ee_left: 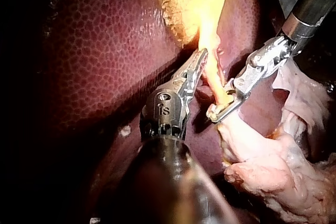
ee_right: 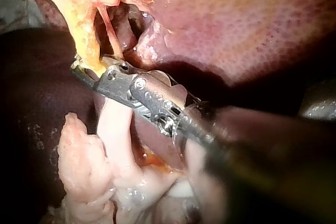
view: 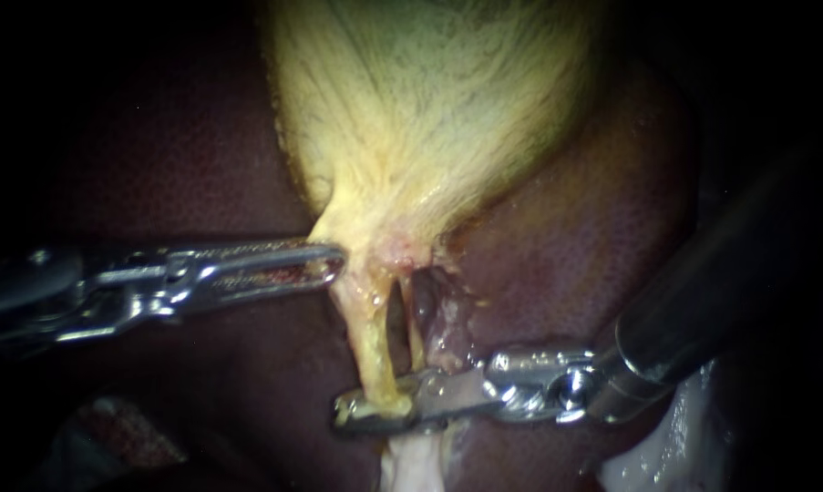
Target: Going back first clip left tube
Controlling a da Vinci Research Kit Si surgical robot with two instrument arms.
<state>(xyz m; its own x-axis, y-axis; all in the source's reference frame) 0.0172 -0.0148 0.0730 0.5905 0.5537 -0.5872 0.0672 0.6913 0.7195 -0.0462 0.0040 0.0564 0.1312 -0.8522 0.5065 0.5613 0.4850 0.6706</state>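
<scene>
Right instrument [view: 370, 412] jaws pinch the left tube [view: 375, 346] over dark liver [view: 593, 237]; left instrument [view: 334, 261] jaws grip the gallbladder [view: 429, 100] edge.

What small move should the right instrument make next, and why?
Probably ease the slender steel right instrument straight back along its shaft, away from the thin yellow left tube. Its tip lies across that tube's lower end, so a sideways pull might tug it.
</scene>
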